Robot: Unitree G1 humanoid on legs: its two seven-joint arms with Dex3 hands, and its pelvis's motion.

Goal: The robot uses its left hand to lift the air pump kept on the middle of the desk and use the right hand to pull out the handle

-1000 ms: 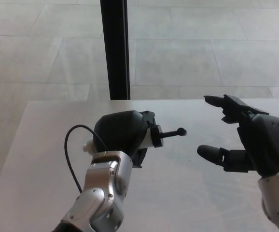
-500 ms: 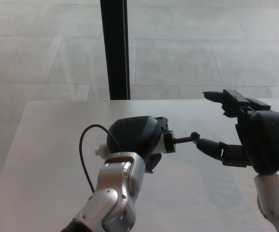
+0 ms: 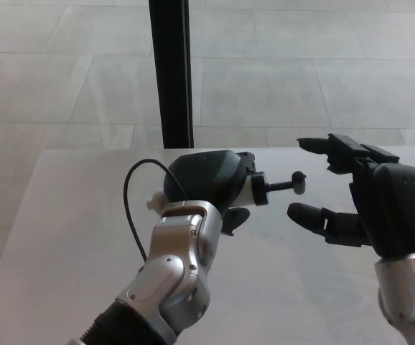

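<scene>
At centre frame, the robot's left hand [image 3: 204, 181] is wrapped around the air pump [image 3: 254, 191], holding it clear of the desk [image 3: 64, 237] with the pump's axis lying roughly level and pointing toward the right of the frame. Most of the pump body is hidden inside the black hand; a pale section shows at the hand's right edge, and a small white end piece sticks out on its left. From the pale section a thin dark rod runs right to the handle [image 3: 298, 182], a small dark knob.

At right, the right hand [image 3: 369, 205] is spread and holds nothing. Its thumb [image 3: 309, 215] reaches left at mid-height, its tip just below and slightly left of the handle, with a narrow gap between them. The two upper fingers [image 3: 329, 147] point left above the handle, well clear of it. The handle sits in the space between thumb and fingers, touched by neither.

A thin black cable [image 3: 132, 198] loops up from the left hand's wrist and curves down along the left side of the silver forearm [image 3: 168, 277], which rises from the bottom edge.

Behind the pale desk lies a floor [image 3: 322, 72] of large light tiles. A black post [image 3: 170, 72] stands upright from the top of the frame down to the desk's far edge, just left of centre.
</scene>
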